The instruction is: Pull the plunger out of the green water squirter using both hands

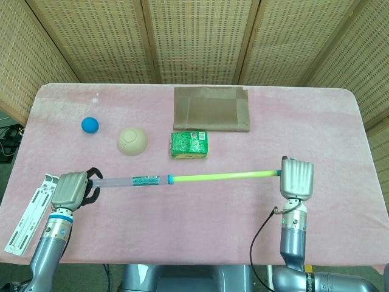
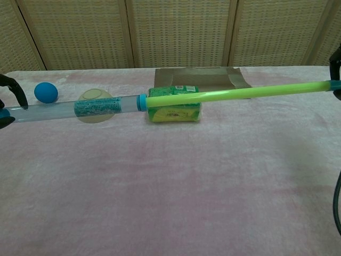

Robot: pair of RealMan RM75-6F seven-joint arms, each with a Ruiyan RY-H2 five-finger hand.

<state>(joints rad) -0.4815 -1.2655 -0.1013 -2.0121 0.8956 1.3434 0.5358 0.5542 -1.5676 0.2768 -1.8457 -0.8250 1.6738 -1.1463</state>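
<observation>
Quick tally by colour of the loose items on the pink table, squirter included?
Green: 2, the water squirter held between the left robot hand and right robot hand, and the green packet.
Blue: 1, the ball.
Beige: 1, the bowl.
Brown: 1, the folded cloth.
White: 1, the plastic piece at the table's left edge.
Total: 6.

The table [image 1: 340,121] wears a soft pink cloth. The squirter's barrel [image 1: 130,180] is clear with a teal printed label and blue collar; its plunger [image 1: 222,176] is lime green. A bright blue ball [image 1: 90,125], a beige bowl [image 1: 132,140], a green packet [image 1: 189,145] and a brown folded cloth [image 1: 211,109] sit beyond.
</observation>
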